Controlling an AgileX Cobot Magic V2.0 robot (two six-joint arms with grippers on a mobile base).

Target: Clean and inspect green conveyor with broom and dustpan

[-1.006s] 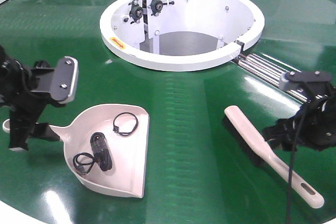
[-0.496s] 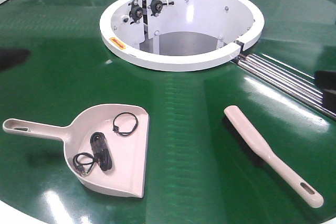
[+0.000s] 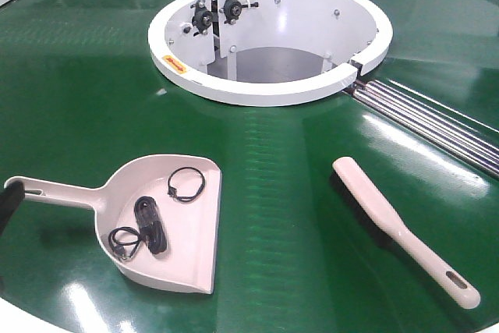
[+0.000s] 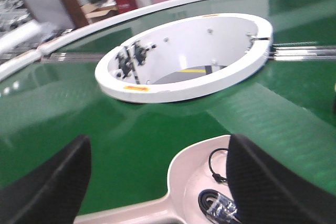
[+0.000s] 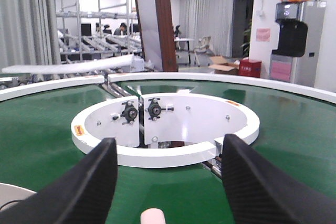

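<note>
Open tool point(image 4: 157, 182) above dustpan point(image 4: 191, 182) holding black cords point(image 4: 218, 203), green conveyor point(image 4: 131, 140), white hub point(image 4: 157, 90)

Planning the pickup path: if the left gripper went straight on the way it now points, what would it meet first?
Probably the dustpan: its handle runs between the open fingers of the left gripper just ahead. Beyond lie green conveyor and the white hub. Depth is unclear.

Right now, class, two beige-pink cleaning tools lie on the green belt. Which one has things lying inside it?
The dustpan, the wide scoop on the left: it holds dark cables and a small ring. The slim broom, to the right, holds nothing.
</note>
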